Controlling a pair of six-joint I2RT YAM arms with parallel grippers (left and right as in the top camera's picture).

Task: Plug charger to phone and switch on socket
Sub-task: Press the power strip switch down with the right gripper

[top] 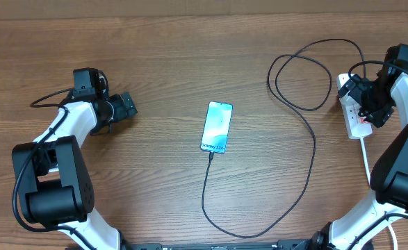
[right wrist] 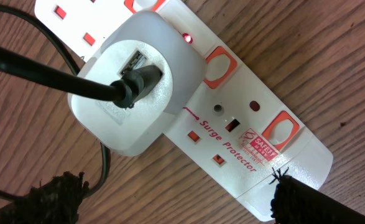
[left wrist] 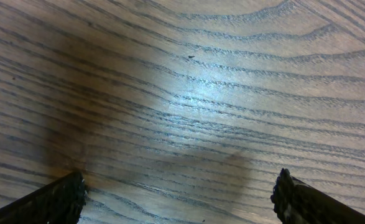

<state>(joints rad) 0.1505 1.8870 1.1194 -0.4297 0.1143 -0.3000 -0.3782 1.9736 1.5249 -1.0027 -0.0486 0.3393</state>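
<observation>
The socket (right wrist: 232,124) is being framed between wide-spread fingers of the right gripper (right wrist: 176,198). The left gripper (left wrist: 179,199) is being held equally wide.

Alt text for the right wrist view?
White power strip on a wood table, a white adapter plugged in with the black charger cable in its port; a red light glows beside it. The open right gripper hovers above.

Phone (top: 217,128) lying flat mid-table (top: 155,55), screen up and glowing light blue, slightly tilted. Charger (top: 315,153), a thin black cable, meeting its lower edge and looping wide rightward into a white adapter (right wrist: 135,93) sitting in the socket (right wrist: 244,124), a white strip. Small red light (right wrist: 187,38) glowing beside the adapter.
</observation>
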